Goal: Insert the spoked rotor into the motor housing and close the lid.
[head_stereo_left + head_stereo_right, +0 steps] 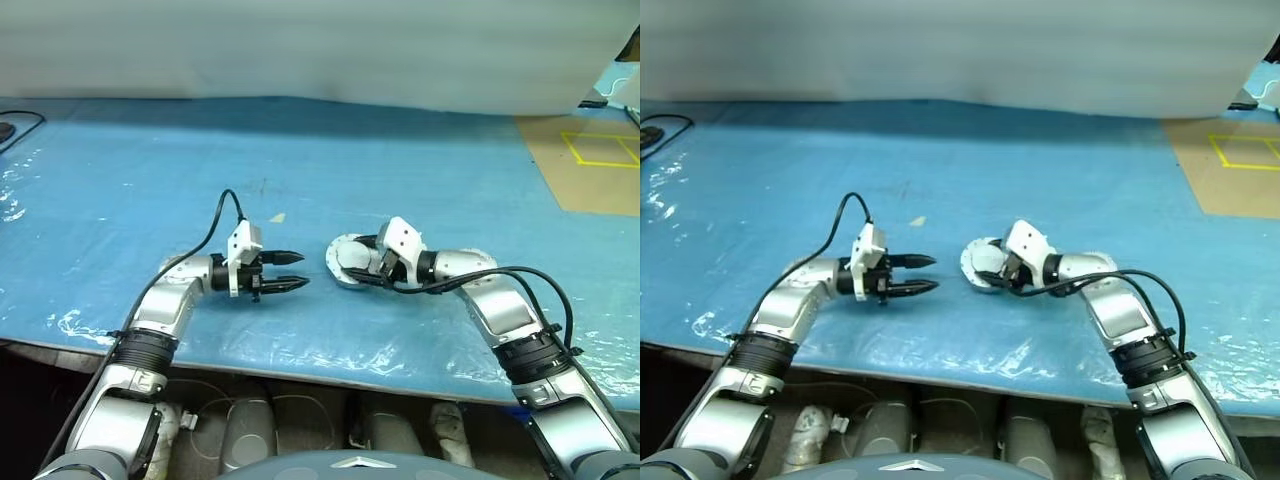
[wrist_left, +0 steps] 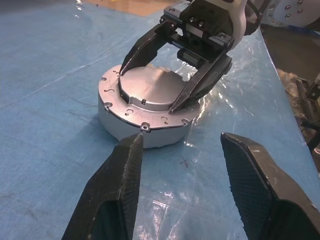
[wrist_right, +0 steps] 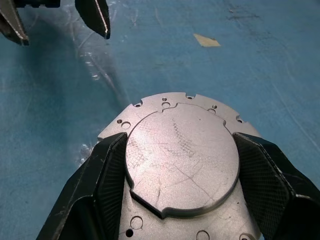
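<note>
The right gripper (image 3: 177, 185) has its two black fingers spread wide, one on each side of the lid (image 3: 182, 157). The fingers (image 3: 107, 170) sit just beside the lid's edge, on top of the housing (image 2: 145, 117). I cannot tell if they squeeze it. The lid lies flat and shut on the housing.

The left gripper (image 1: 295, 271) is open with nothing in it. It points at the housing from close by and does not touch it.

The housing sits on a blue sheet (image 1: 150, 170) that covers the table. The sheet is shiny and wrinkled near the front edge. A brown board with yellow lines (image 1: 590, 160) lies far off on the right side. A white wall (image 1: 300, 50) is behind the table
</note>
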Robot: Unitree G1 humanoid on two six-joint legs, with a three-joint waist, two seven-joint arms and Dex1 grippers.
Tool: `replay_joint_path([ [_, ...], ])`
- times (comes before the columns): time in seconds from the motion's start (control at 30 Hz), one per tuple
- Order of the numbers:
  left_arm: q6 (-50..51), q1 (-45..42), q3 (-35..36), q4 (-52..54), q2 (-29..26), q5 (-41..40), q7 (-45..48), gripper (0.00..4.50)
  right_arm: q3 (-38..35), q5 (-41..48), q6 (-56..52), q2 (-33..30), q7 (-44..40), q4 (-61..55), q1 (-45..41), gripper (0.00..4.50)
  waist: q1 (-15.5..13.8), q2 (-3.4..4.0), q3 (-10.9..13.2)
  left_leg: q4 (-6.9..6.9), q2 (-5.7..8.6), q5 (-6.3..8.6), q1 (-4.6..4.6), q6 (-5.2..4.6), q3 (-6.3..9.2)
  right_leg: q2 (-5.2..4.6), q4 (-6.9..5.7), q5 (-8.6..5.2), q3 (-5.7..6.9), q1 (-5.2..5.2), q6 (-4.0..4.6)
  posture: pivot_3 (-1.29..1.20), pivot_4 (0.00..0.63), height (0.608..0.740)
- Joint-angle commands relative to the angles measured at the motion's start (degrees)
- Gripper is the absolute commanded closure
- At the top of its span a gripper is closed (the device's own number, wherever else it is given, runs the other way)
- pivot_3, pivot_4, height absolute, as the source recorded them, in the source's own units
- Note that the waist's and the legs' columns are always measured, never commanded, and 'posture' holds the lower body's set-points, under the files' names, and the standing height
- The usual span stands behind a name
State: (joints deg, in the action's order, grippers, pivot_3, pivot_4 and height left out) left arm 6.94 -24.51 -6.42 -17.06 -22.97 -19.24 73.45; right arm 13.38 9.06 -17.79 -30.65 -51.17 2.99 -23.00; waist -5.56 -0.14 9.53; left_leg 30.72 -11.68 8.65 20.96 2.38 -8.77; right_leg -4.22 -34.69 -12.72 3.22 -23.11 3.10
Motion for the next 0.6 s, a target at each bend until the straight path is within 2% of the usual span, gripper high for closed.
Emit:
replay_joint_path([
  [0.03,-0.31,-0.07,0.28,2.19,-0.02,-0.78,-0.09,1.91,-0.29,0.72,-4.93,-1.86,-2.75,3.11,1.83,1.52,-0.07,0.0,0.0,0.0,0.01,0.0,0.01,0.0,0.0,-0.01,0.0,0.02,0.0,0.0,0.03,0.0,0.15,0.74],
  [0.27,-0.08,0.63,-0.33,3.24,0.33,-0.66,-0.16,1.91,0.4,1.67,-7.07,-3.78,-6.93,2.61,1.57,1.52,-0.17,0.0,0.0,-0.04,0.01,0.0,0.07,0.0,0.01,-0.01,0.06,0.11,0.01,0.0,0.22,0.0,0.15,0.74],
  [0.47,0.23,0.55,-0.15,3.49,0.52,-0.76,-0.67,1.91,4.74,-6.53,-0.89,-1.91,-0.61,6.04,2.58,1.52,0.04,-0.13,-0.11,-0.04,-0.01,0.0,-0.04,0.0,0.01,0.0,0.04,-0.05,0.01,0.05,-0.07,0.0,0.15,0.74],
  [0.6,-0.87,0.33,-0.11,2.9,1.2,-0.22,-1.71,1.91,6.11,-8.77,-0.81,-0.9,1.79,7.94,3.99,1.52,0.41,-0.3,-0.22,-0.06,-0.05,0.01,-0.61,0.01,0.0,0.0,0.06,-0.12,-0.02,0.51,-0.19,0.0,0.15,0.74],
])
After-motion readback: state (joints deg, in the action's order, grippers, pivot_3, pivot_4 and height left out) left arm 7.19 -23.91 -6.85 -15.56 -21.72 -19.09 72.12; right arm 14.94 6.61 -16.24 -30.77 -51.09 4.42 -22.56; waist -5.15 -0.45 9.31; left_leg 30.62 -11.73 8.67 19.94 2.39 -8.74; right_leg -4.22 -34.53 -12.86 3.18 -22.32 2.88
